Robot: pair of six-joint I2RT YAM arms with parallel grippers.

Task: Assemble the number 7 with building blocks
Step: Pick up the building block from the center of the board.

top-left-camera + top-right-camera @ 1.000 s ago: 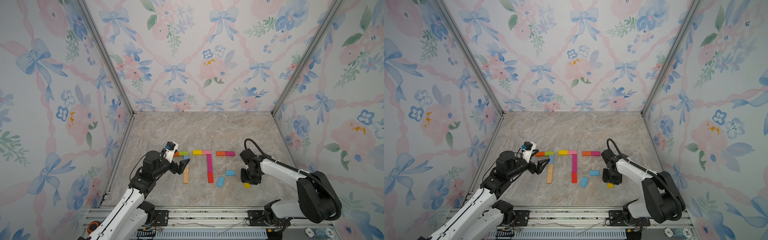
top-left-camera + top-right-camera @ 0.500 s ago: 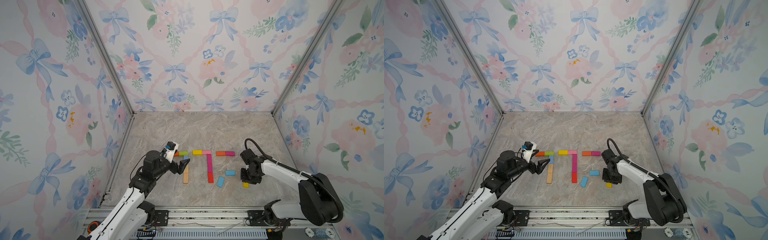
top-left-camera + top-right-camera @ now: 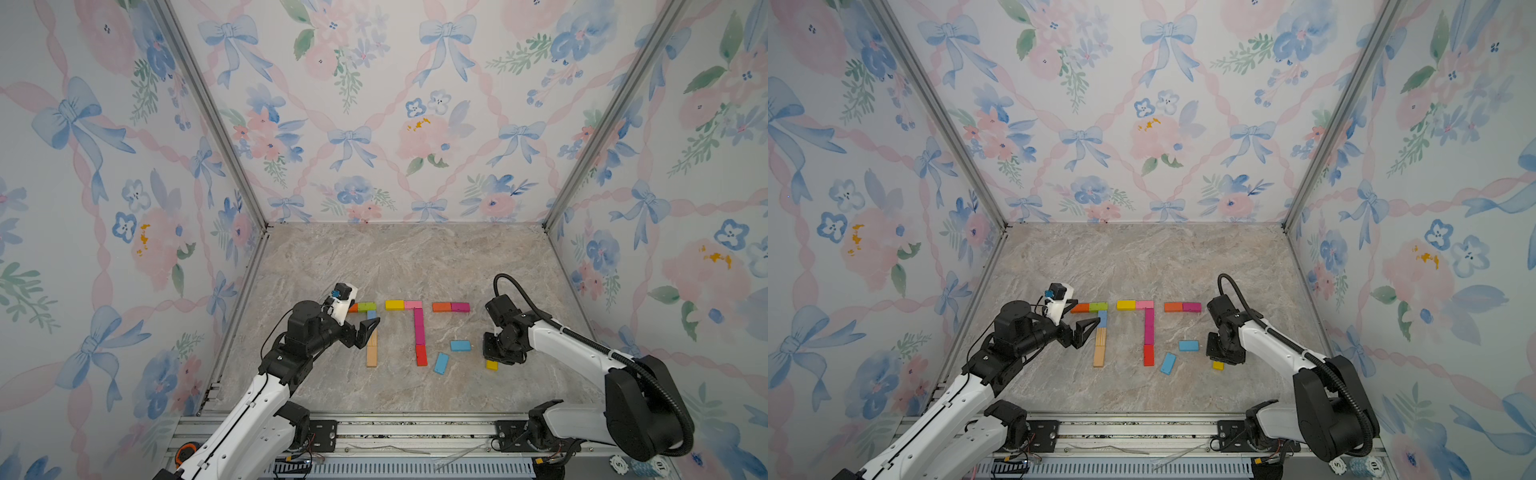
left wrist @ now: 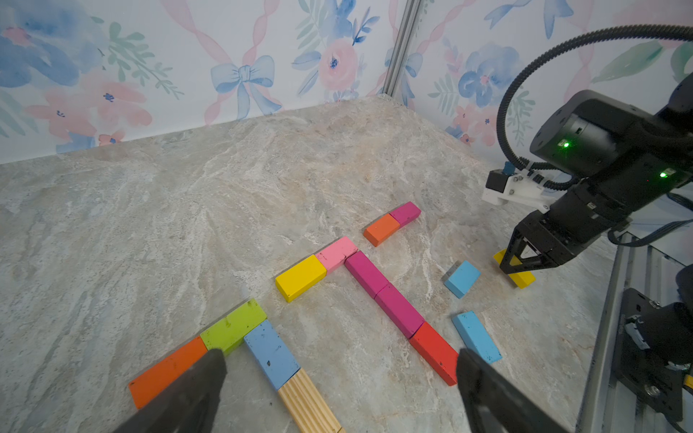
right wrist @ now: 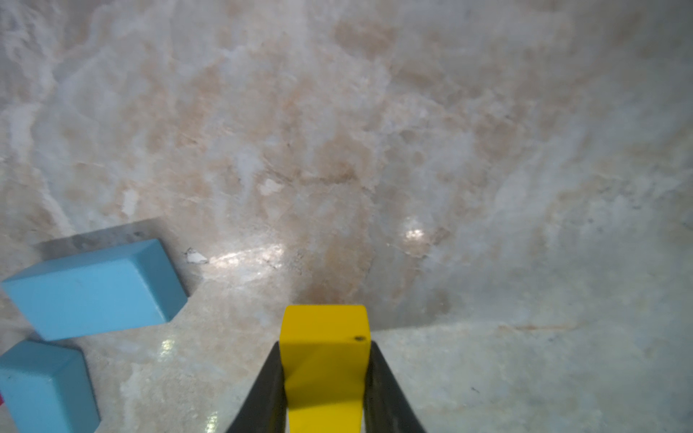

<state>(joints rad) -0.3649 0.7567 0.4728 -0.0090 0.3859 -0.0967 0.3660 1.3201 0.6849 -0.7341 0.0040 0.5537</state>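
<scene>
the right gripper point(image 5: 324, 350) has just been closed on the loose yellow block point(image 5: 324, 333): a moment ago the jaws stood slightly wider around it, and now the block is seen pinched by its sides between the two dark fingers point(image 5: 262, 393) in the right wrist view. in both top views this block point(image 3: 491, 365) is found at the near right of the table point(image 3: 374, 257), half hidden under the gripper; its place has hardly shifted, and whether it has been raised off the surface cannot be told. the left gripper point(image 3: 363, 332) is held wide and empty over the stem of the left seven point(image 3: 371, 355), unmoved from a second ago. two sevens are already laid out, the left seven and the middle seven point(image 3: 419, 328), each a two-block bar with a stem toward the near edge. of a third, only the bar is laid, an orange block point(image 3: 441, 307) touching a magenta block point(image 3: 460, 307) at the far right. a light blue block point(image 3: 460, 345) lies just left of the right gripper and a tilted light blue block point(image 3: 441, 363) lies nearer, beside the foot of the middle seven. with the grip now made, the pick is judged done and the carry is judged next, probably to the near side of the magenta block, where the third stem would be begun. the light blue block beside the fingers should not be nudged.
</scene>
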